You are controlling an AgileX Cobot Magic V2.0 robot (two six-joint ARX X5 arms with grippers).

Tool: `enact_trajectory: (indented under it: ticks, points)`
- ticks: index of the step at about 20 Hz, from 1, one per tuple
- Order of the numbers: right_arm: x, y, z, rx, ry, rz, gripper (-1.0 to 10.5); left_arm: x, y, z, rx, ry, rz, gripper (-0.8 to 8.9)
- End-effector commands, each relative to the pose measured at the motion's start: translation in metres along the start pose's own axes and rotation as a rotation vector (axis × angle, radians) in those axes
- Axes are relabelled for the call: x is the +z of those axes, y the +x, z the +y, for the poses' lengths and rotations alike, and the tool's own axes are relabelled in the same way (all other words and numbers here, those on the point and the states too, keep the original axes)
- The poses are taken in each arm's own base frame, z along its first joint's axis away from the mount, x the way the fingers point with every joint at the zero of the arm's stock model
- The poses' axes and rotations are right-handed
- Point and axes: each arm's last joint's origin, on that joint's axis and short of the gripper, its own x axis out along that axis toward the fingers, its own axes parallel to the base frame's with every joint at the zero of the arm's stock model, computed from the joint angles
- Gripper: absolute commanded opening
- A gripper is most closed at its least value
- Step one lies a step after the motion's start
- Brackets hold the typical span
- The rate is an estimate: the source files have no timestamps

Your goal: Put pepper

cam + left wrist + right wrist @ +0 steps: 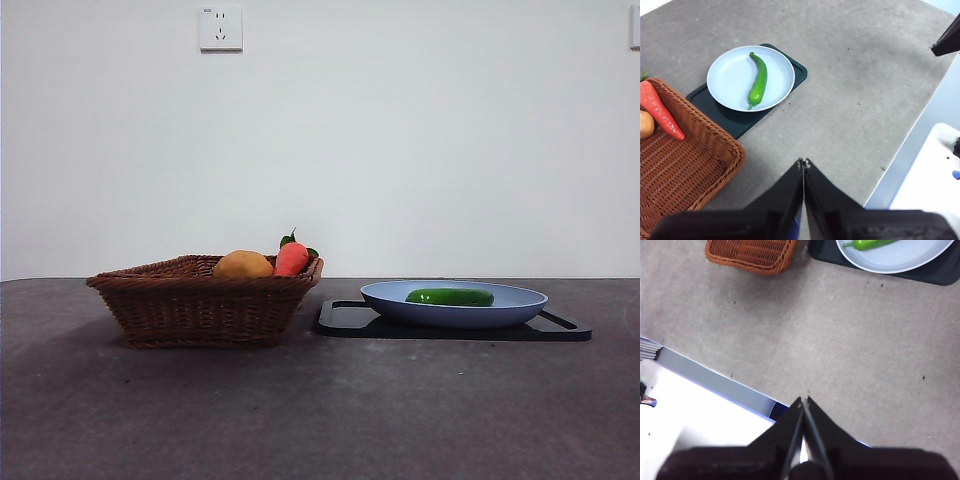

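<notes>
Green pepper (pixel 450 297) lying flat in pale blue plate (pixel 520 310) on black tray (pixel 345 320), beside wicker basket (pixel 200 305) (carrot and potato inside). From front, long axis running side to side; left wrist view alone revealing its curve and tapered tip. Left hand (pixel 803 162) and right hand (pixel 804 400) pressed closed, empty, above table (pixel 320 420).

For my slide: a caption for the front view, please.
Green pepper lying in blue plate on black tray, beside wicker basket.
</notes>
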Motion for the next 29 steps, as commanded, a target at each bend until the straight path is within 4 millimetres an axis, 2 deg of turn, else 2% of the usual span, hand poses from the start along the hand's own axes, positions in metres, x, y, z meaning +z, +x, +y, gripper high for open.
enact_trajectory:
  ticks: [1,9,12,15,18,21,24,26,29]
  points:
    - [0.001,-0.003,0.001,0.000,0.001,0.002,0.1,0.006,-0.001,-0.002,-0.006,0.011,-0.036,0.08]
    - [0.001,-0.003,0.001,0.000,0.000,0.002,0.1,0.010,-0.001,-0.002,-0.003,0.037,-0.079,0.08]
    - [0.001,-0.003,0.001,0.000,0.001,0.002,0.1,0.019,-0.010,0.013,0.152,0.030,-0.199,0.08]
    - [0.001,-0.003,0.001,0.000,0.000,0.002,0.1,0.029,-0.042,0.039,0.300,0.057,-0.404,0.08]
    - [0.001,-0.003,0.001,0.000,0.000,0.002,0.1,0.024,-0.086,0.057,0.471,0.026,-0.557,0.08]
    - [0.001,-0.003,0.001,0.000,0.000,0.002,0.1,0.004,-0.127,0.063,0.658,-0.015,-0.630,0.08]
    - [0.001,-0.003,0.001,0.000,0.000,0.002,0.1,-0.027,-0.146,0.059,0.821,-0.009,-0.711,0.08]
    - [0.001,-0.003,0.001,0.000,0.001,0.002,0.1,-0.052,-0.144,0.056,0.910,-0.005,-0.783,0.08]
    - [0.001,-0.003,0.001,0.000,0.000,0.002,0.1,-0.096,-0.122,0.058,1.003,0.003,-0.863,0.08]
